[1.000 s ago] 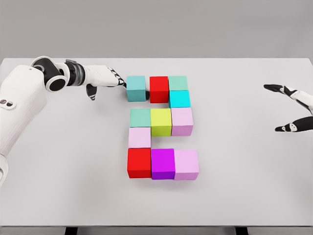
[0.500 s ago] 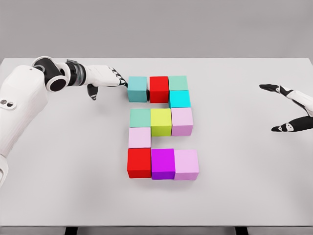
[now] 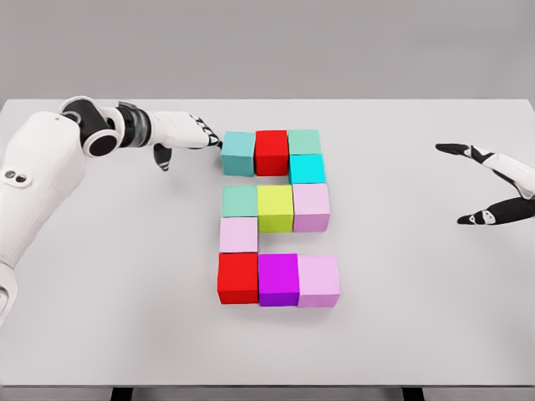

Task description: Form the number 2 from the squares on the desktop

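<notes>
Fingertips of the spread left robot hand (image 3: 185,134) touch the upright 2's teal top-left square (image 3: 239,153).

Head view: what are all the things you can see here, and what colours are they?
Table: one, light grey, fills the view.
Teal blocks: three; top row left, top row right, middle row left.
Red blocks: two; top middle, bottom left.
Cyan block: one, under the top right.
Yellow-green block: one, centre.
Pale pink blocks: three; middle right, left column, bottom right.
Purple block: one, bottom middle.
Left hand: white, fingertips at the top-left teal block.
Right hand: white, open, far right.
</notes>
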